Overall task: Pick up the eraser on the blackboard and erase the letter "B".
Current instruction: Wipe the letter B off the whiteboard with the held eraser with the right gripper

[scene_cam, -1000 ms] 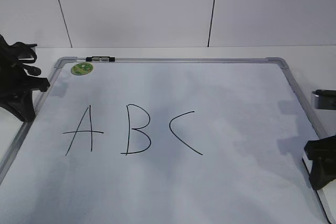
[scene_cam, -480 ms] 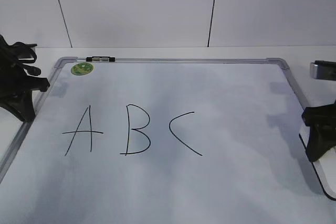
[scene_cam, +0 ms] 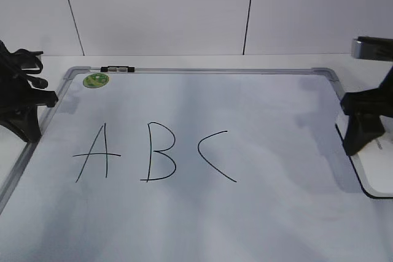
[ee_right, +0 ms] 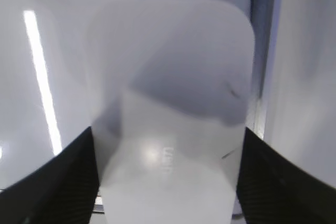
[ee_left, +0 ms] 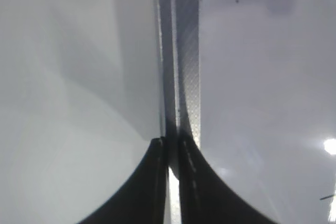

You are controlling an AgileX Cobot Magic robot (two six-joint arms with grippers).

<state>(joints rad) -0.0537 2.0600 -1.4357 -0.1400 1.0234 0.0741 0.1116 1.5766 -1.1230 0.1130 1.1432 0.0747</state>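
Observation:
The blackboard (scene_cam: 270,102) is a white board lying flat with A, B and C written on it. The letter "B" (scene_cam: 161,153) stands in the middle, whole. My right gripper (scene_cam: 359,136) is at the board's right edge, far right of the B. It is shut on the white eraser (scene_cam: 377,173). In the right wrist view the eraser (ee_right: 168,124) fills the space between the gripper's (ee_right: 168,150) dark fingers. My left gripper (scene_cam: 27,121) rests at the board's left edge, shut and empty, with its fingers (ee_left: 169,145) together over the grey frame (ee_left: 186,51).
A green round magnet (scene_cam: 96,80) and a small black-and-silver marker (scene_cam: 116,69) sit at the board's far left corner. The "A" (scene_cam: 92,154) is left of the B and the "C" (scene_cam: 215,154) is right of it. A white wall stands behind the table.
My right gripper has moved upward in the exterior view along the board's right edge, and the eraser has moved with it. The left arm has not moved.

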